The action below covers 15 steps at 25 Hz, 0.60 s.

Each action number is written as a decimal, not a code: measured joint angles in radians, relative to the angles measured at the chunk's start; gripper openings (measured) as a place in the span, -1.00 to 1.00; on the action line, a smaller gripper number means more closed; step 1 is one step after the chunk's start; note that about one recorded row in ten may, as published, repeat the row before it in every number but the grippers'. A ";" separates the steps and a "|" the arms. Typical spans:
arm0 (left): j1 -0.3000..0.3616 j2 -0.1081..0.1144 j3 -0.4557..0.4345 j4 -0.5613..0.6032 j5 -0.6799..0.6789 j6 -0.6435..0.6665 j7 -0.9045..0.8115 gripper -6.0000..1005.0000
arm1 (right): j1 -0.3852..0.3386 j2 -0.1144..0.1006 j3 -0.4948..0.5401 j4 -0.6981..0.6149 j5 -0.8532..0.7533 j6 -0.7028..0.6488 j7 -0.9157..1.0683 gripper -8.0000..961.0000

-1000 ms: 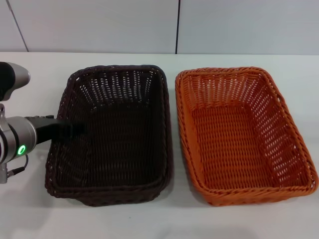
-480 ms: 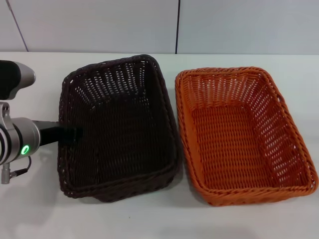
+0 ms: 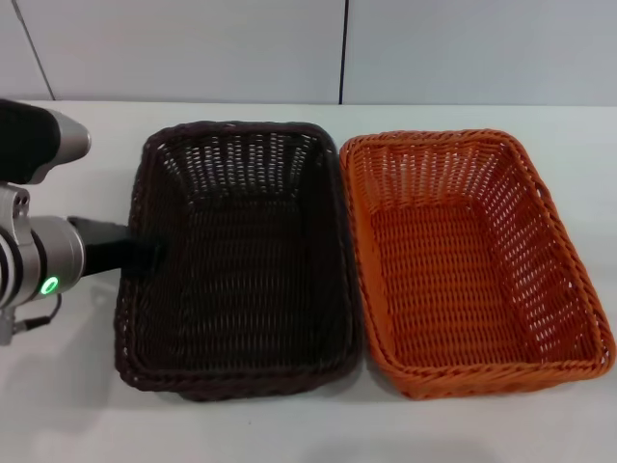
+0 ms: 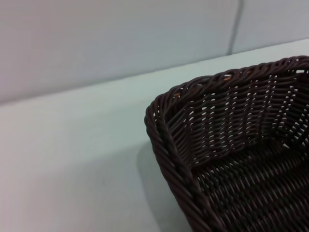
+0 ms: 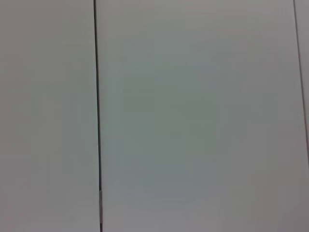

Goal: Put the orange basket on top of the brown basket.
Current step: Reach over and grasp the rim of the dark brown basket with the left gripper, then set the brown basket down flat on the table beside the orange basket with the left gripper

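The brown basket [image 3: 241, 280] stands on the white table left of centre in the head view. Its right rim touches the left rim of the orange basket [image 3: 468, 260], which stands empty on the right. My left gripper [image 3: 145, 256] reaches in from the left and is shut on the brown basket's left rim, its dark fingers hard to tell apart from the weave. The left wrist view shows a corner of the brown basket [image 4: 227, 145] close up. My right gripper is out of view.
The white table [image 3: 67, 405] has bare room to the left of and in front of both baskets. A pale panelled wall [image 3: 193, 48] runs along the table's far edge. The right wrist view shows only a pale panel with a dark seam [image 5: 96, 116].
The brown basket has shifted right with my left gripper, tilting on the way, and now sits level against the orange basket. The orange basket has not moved.
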 joint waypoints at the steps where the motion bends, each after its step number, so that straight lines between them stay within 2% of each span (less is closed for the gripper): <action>1: 0.002 0.001 -0.008 -0.011 -0.014 -0.005 0.051 -0.44 | -0.002 0.001 0.000 0.000 0.000 0.003 0.000 0.71; 2: 0.003 0.002 -0.024 -0.035 -0.031 -0.026 0.159 -0.44 | -0.005 0.003 -0.002 0.000 0.000 0.008 0.000 0.71; 3: 0.003 0.002 -0.024 -0.035 -0.031 -0.026 0.159 -0.44 | -0.005 0.003 -0.002 0.000 0.000 0.008 0.000 0.70; 7: -0.010 0.000 -0.075 -0.072 -0.041 -0.081 0.381 -0.45 | -0.010 0.009 -0.006 -0.002 -0.010 0.009 0.000 0.70; 12: -0.059 0.001 -0.180 -0.077 -0.045 -0.157 0.613 -0.45 | -0.039 0.019 -0.005 -0.033 -0.027 0.030 0.000 0.70; 15: -0.082 0.001 -0.186 -0.070 -0.051 -0.170 0.729 -0.45 | -0.046 0.023 -0.004 -0.039 -0.036 0.038 0.000 0.70</action>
